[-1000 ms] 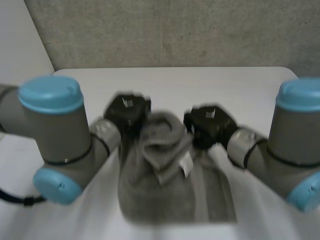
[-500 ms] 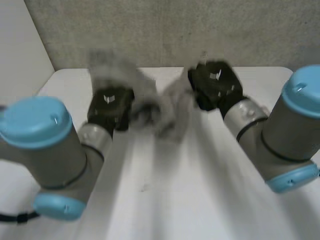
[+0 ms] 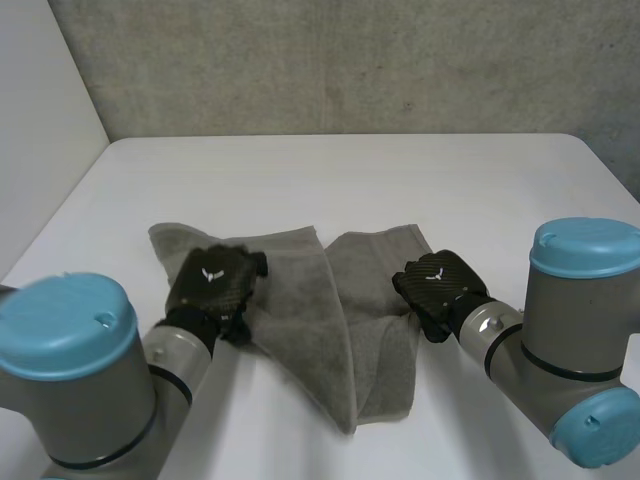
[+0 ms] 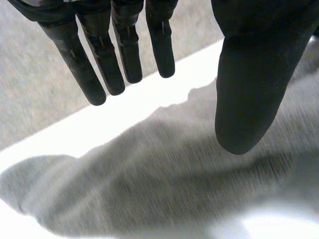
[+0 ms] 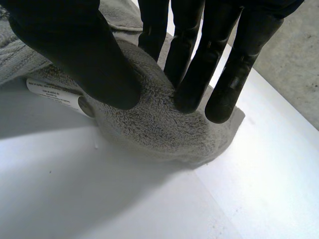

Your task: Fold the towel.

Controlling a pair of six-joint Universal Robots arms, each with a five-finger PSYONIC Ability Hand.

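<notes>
The grey towel point(image 3: 300, 290), a blur between two raised arms half a second earlier, now lies rumpled across the middle of the white table point(image 3: 400, 170), the left robot hand point(image 3: 213, 283) over its left part and the right robot hand point(image 3: 435, 287) at its right edge. The left wrist view shows straight fingers point(image 4: 122, 55) spread from the thumb, holding nothing above the cloth; the right wrist view shows thumb and fingers point(image 5: 192, 74) pinching a bunched fold beside a white label point(image 5: 50, 92) whose small print is unreadable.

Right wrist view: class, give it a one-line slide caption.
Right hand pinches a bunch of the grey towel, label showing, on the white table.
</notes>
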